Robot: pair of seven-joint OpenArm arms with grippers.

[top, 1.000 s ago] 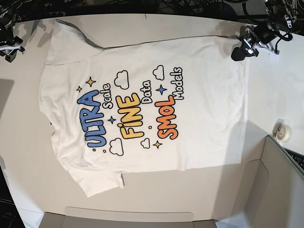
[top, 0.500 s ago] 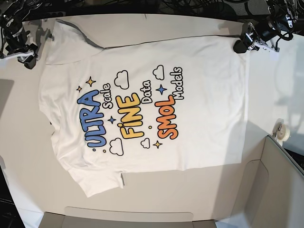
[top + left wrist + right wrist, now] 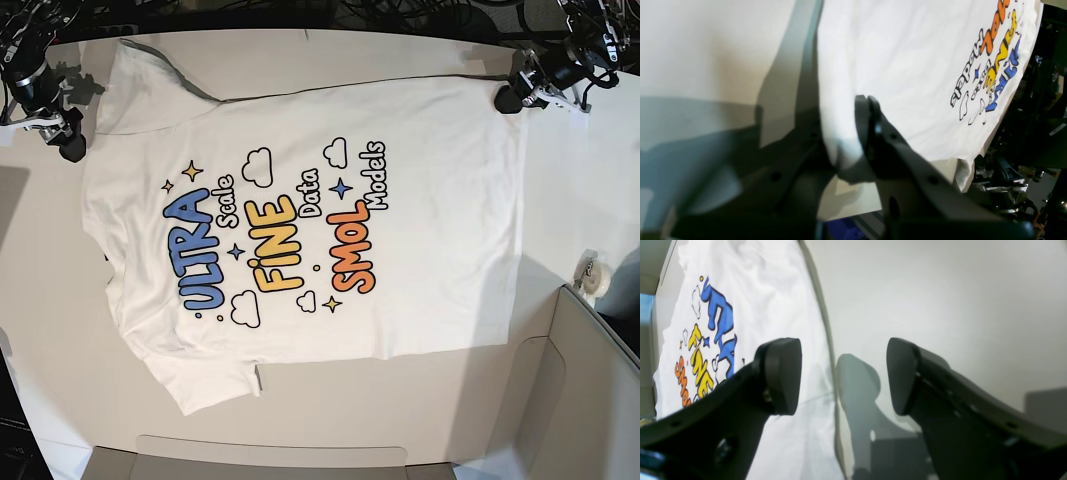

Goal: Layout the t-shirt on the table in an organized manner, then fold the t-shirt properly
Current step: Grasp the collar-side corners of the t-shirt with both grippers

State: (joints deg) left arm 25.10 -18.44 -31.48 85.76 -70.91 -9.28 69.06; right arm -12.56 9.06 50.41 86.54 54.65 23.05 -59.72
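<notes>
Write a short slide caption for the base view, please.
Printed t-shirt lies spread flat on the white table, with the left gripper pinching its hem corner.

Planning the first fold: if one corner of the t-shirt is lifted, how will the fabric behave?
The t-shirt probably drapes limply, since its thin cloth shows soft wrinkles and bunches at the left gripper. It likely slides easily, as the table looks smooth. Its loose sleeve may trail or fold under.

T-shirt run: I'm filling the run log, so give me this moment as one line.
t-shirt: flat, print up on table | left gripper: shut on hem corner | right gripper: open, beside shirt edge
</notes>
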